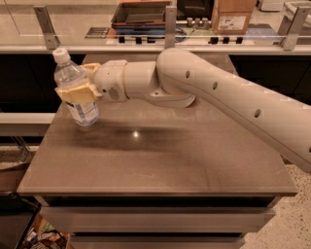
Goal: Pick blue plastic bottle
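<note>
The blue plastic bottle (74, 87) is a clear bottle with a white cap and a pale blue-and-white label. It is at the far left of the brown table (160, 155), tilted slightly, its base just above the tabletop. My gripper (77, 90) has pale yellow fingers (71, 94) closed around the bottle's middle. The white arm (218, 97) reaches in from the right.
A counter with a glass rail (165, 29) runs behind the table, holding a dark tray (138, 12) and a cardboard box (233, 14). Drawers (155, 219) sit under the tabletop. A lower shelf edge (24, 119) is to the left.
</note>
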Tool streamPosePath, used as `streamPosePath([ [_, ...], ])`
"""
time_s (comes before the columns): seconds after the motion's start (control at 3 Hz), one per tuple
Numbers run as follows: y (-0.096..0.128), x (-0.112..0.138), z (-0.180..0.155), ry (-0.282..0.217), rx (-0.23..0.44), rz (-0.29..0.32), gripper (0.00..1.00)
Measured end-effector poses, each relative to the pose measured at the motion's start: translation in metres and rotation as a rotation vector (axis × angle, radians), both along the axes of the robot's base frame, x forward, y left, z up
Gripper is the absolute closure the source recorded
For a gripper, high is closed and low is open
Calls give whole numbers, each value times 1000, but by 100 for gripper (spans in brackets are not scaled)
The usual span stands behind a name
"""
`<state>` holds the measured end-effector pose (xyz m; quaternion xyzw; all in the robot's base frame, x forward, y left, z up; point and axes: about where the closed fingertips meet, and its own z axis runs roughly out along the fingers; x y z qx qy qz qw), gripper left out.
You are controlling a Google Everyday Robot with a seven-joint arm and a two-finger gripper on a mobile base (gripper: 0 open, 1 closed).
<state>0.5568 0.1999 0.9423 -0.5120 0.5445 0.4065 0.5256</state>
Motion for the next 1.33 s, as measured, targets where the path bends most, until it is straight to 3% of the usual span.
streamPosePath([
  [0.67, -1, 2, 32, -43, -21, -5, 100],
  [1.33, 4, 1, 75, -122, -62, -3, 100],
])
